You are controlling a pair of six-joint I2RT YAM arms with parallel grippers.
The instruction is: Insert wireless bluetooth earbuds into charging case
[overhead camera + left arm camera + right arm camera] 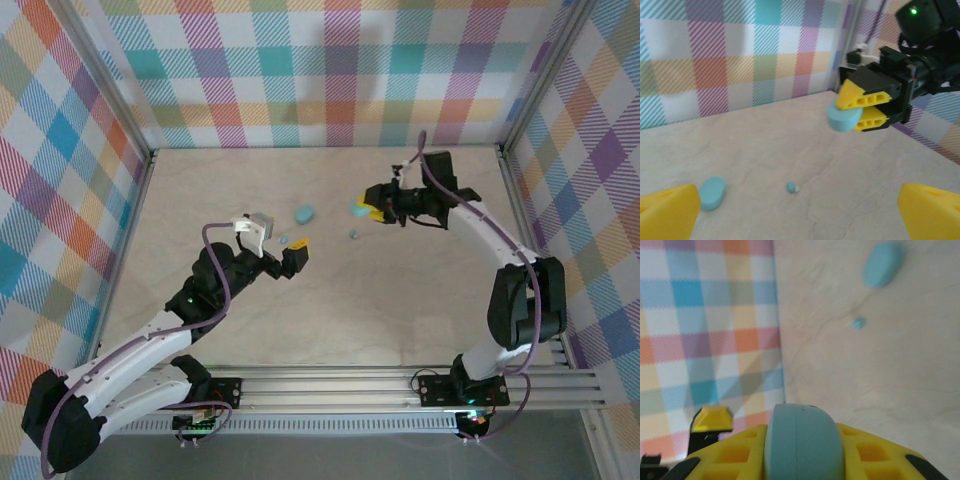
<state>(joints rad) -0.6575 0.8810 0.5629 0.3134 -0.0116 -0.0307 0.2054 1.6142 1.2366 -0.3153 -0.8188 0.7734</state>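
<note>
My right gripper [373,208] is shut on the charging case [804,442], a light-blue oval shell held above the table between the yellow fingers [862,95]. Another light-blue oval piece [304,213] lies flat on the table to its left. One tiny earbud [283,240] sits on the table below my left gripper [277,245], which is open and holds nothing. A second earbud [353,235] lies below the right gripper. In the left wrist view an earbud [791,187] lies ahead of the wide-apart yellow fingertips [667,212], right of the oval piece [712,192].
The beige tabletop [330,320] is fenced by plaid walls [330,70] at the back and both sides, with metal frame posts [520,200]. Both arm bases are bolted to the rail [400,385] at the near edge.
</note>
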